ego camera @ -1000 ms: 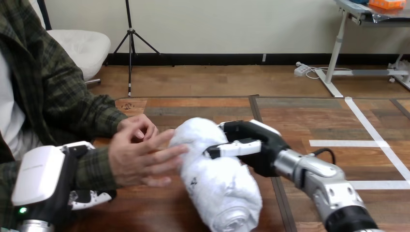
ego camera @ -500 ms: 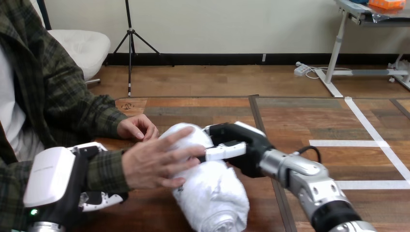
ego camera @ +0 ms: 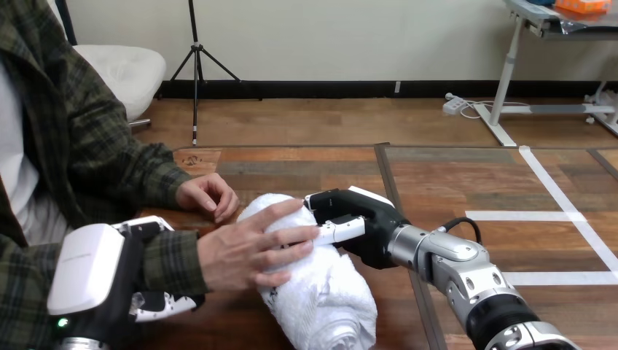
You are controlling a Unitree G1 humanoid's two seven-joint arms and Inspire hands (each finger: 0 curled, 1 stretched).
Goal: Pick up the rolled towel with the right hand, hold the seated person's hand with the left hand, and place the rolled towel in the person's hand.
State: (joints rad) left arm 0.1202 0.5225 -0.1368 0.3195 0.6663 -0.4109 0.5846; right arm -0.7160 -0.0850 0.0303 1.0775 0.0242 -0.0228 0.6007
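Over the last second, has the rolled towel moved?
Yes. The rolled towel, held by the right hand, has shifted left, away from the table's dark seam.

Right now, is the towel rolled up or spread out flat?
Rolled up. The towel is a thick tube, its near end shows spiral layers; the right robot hand curls round it.

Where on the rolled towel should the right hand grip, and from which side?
Likely the far half, across its width, coming from the right. The rolled towel lies lengthwise toward the robot, and the person's hand covers its left flank and top, so the right side is the free one. The right hand is curled round it there.
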